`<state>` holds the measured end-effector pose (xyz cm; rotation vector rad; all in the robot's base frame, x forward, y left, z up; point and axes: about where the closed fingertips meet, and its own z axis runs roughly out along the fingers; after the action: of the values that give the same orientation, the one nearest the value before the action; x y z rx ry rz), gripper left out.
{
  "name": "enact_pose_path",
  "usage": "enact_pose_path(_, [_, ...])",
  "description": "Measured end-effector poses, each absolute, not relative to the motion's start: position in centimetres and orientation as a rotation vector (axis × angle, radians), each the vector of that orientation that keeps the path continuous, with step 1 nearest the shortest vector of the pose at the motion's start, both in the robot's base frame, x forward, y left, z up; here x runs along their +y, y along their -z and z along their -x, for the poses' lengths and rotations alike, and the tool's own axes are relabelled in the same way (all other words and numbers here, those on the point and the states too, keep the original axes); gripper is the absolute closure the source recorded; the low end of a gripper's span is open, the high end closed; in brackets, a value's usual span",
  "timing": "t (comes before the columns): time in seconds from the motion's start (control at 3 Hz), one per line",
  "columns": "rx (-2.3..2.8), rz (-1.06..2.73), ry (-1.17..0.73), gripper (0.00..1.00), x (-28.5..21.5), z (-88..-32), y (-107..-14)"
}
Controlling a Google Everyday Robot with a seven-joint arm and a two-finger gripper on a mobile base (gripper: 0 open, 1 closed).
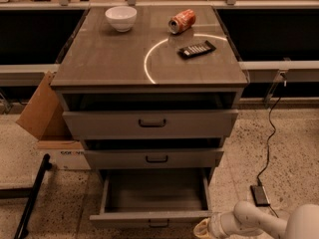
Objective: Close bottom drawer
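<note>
The bottom drawer (149, 217) is seen pulled well out at 6 o'clock of the grey cabinet (99, 63). Its plain interior is bare, and its small dark handle (158, 224) is seen just above the lower edge of the view.

At 9 o'clock of the cabinet a cardboard box (42, 111) is leaned against its side, above a white carton (62, 153). On the cabinet top a white bowl (121, 18) is set at 11 o'clock, a toppled red can (182, 21) at 1 o'clock, and a dark remote-like device (197, 49) just below the can.

The gripper (203, 229) is found at 5 o'clock of the view, just beside the drawer's right front corner. It is closed, but whether the panel is touched cannot be told. At 3 o'clock a black cable (271, 133) is run down to an adapter (260, 194) on the floor.

A push applied at that corner rather than near the handle is judged likely to skew the drawer and jam it on its runners. A glancing push could send the gripper sliding past the panel's right end.

Dark lettering is printed on the white carton, but only a fragment is visible and it cannot be read. No brand can be made out on the can.
</note>
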<state>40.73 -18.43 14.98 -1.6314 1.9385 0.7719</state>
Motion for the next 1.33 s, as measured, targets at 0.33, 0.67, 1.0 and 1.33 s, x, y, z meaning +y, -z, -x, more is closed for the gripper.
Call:
enact_pose_path(0.33, [1.934,1.601,-0.749,1.0,-18.6,-43.0,-15.0])
enact_pose_path(0.67, [1.923,1.544,-0.718,1.0,-19.2,-46.9,-15.5])
enact_pose_path(1.0, [1.923,1.544,-0.718,1.0,-19.2,-46.9,-15.5])
enact_pose_path(1.33, [1.931,1.517,-0.73,1.0,-19.1,-47.7,-15.1])
